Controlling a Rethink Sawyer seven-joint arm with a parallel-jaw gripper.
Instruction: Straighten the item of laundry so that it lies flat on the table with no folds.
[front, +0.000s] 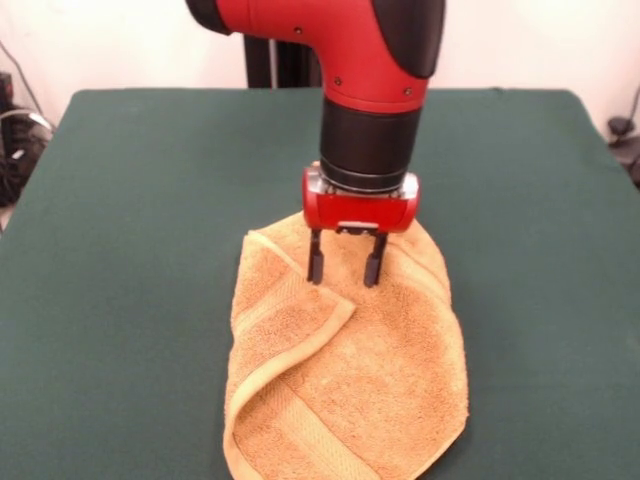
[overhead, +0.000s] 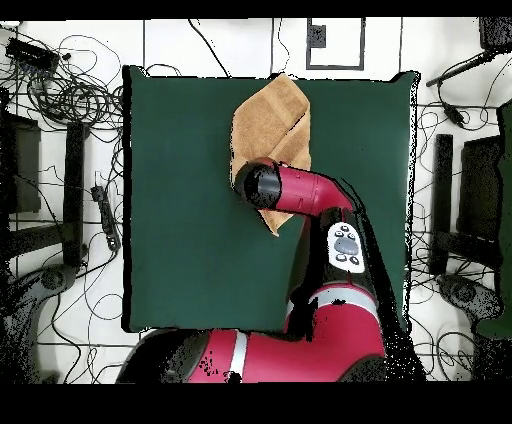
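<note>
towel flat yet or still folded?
Folded. In the front view a corner flap of the towel is turned over onto its middle, hem running diagonally. The open gripper hovers over its far end.

The towel (front: 370, 380) is golden-orange terry cloth, nubbly and matt, with a flatter woven band (front: 300, 415) and stitched hems. The tabletop (front: 130, 250) wears plain dark green cloth, smooth and dull. The arm (front: 350, 50) has glossy red and black plastic shells.

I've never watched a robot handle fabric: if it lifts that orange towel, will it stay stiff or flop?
Probably flop: the towel already lies in soft folds, one edge doubled over. Its looped terry looks grippy, so it would likely drag and bunch on the green table rather than slide. It seems light for the gripper.
</note>
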